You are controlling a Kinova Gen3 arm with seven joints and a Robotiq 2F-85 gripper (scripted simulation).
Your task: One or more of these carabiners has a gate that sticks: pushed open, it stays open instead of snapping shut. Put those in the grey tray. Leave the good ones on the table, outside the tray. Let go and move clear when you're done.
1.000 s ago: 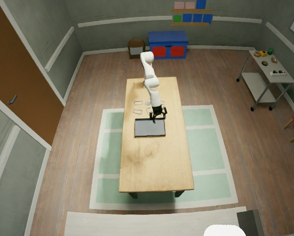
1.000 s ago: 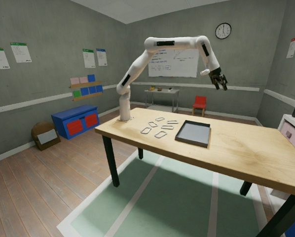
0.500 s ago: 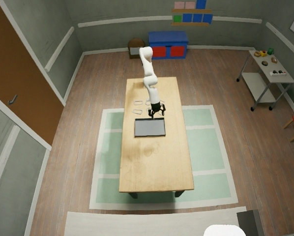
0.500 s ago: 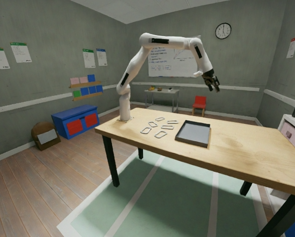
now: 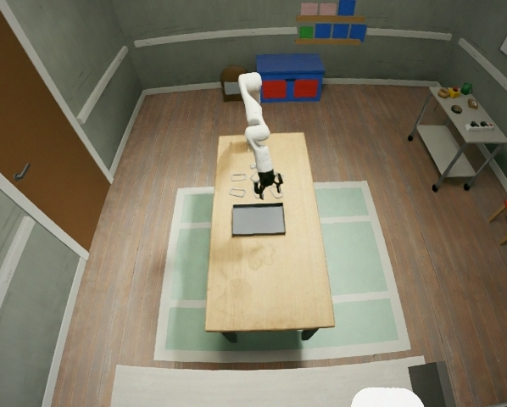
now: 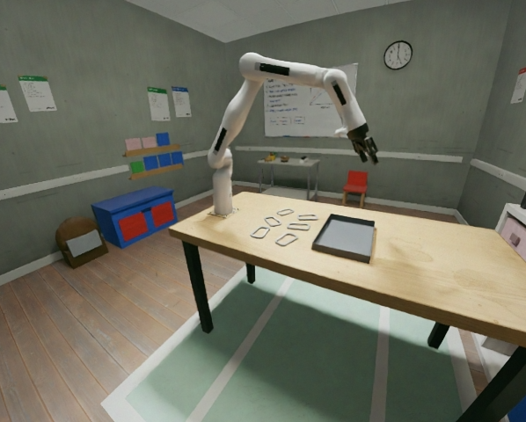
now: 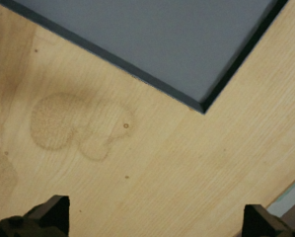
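My gripper is open and empty, high above the table. The grey tray has a black rim and holds nothing; one corner shows in the wrist view. Several silver carabiners lie flat outside the tray, between it and the arm's base. One carabiner lies nearest the table's front edge in the exterior view, another carabiner to its left. No carabiner shows in the wrist view. The gripper partly hides some in the top view. Their gates are too small to judge.
The wooden table extends beyond the tray, away from the arm's base. A table edge shows at the lower right of the wrist view. A trolley with small items and a red chair stand away from the table.
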